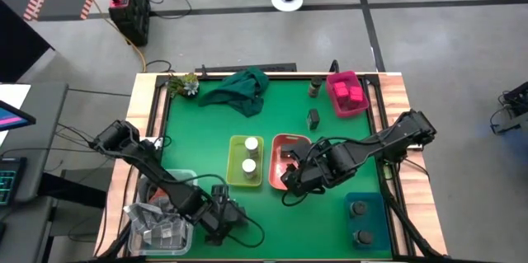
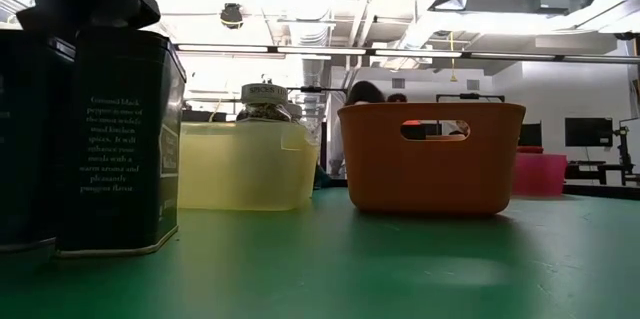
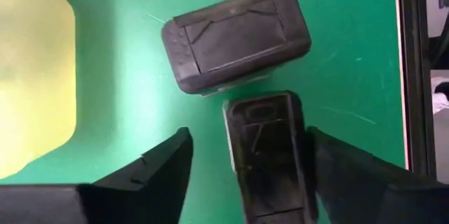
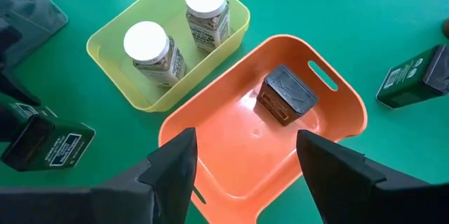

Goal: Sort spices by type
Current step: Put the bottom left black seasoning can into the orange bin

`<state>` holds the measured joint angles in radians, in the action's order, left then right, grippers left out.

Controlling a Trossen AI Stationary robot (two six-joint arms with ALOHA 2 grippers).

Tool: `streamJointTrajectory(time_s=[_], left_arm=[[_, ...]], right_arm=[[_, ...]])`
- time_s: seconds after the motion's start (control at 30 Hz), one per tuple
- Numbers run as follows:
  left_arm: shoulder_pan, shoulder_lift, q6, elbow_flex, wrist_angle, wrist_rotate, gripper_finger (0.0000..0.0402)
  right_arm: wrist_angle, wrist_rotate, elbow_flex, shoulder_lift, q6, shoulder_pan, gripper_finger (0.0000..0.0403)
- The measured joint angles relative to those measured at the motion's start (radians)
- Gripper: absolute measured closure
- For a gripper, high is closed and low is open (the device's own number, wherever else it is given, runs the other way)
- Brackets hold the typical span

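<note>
Left gripper [image 3: 242,175]: positioned low over the near edge of the green table [image 1: 206,123], fingers spread to either side of an upright dark grey blocky pack [image 3: 270,157]. A gap shows between the left finger and the pack's side; the right finger is right against the other side. The jaws stand open around it. A second dark grey blocky pack [image 3: 235,38] stands just beyond the fingertips, turned at an angle, its nearest edge almost touching the first. The yellow bin [image 3: 31,69] lies off to one side of this gripper. In the high view, a clear container of silvery grey packets [image 1: 161,226] sits just outboard of the left gripper, at the table's near left corner.

Right gripper [image 4: 242,157]: hovering above the orange bin [image 4: 337,97], fingers parted, holding nothing. Directly ahead of the fingertips, inside the orange bin, lies one dark grey blocky pack [image 4: 286,94]. Beyond it, the yellow bin holds two white-topped round jars [image 4: 151,48], upright and side by side.

Further out from the right gripper: two dark round jars [image 1: 360,222] rest in a blue tray at the near right corner; pink boxy packs [image 1: 348,92] fill a pink bin at the far right. A dark green cloth [image 1: 239,90] lies crumpled at the far edge.
</note>
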<state>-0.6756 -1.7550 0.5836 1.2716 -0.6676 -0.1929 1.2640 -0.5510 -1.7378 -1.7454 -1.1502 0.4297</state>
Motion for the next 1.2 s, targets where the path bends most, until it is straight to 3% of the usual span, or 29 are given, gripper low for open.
streamJointTrajectory(time_s=[0.33,0.5,0.7,0.93,1.2], left_arm=[[-0.001,0.001,-0.057,0.001,-0.029,0.003,0.0283],[0.019,0.023,-0.101,0.002,-0.120,0.018,0.0283],[0.085,0.136,-0.145,-0.001,-0.200,0.050,0.0252],[0.228,0.268,-0.226,0.052,-0.200,0.059,0.0272],[0.417,0.193,-0.353,0.172,-0.069,0.117,0.0260]], right_arm=[[0.016,0.000,0.000,0.000,0.018,0.000,0.0133],[0.017,0.000,0.000,0.000,0.022,0.000,0.0133],[0.039,0.022,0.000,0.013,0.025,0.000,0.0133],[0.069,0.027,0.000,0.070,0.025,0.000,0.0133],[0.080,0.078,0.000,0.074,0.021,-0.002,0.0133]])
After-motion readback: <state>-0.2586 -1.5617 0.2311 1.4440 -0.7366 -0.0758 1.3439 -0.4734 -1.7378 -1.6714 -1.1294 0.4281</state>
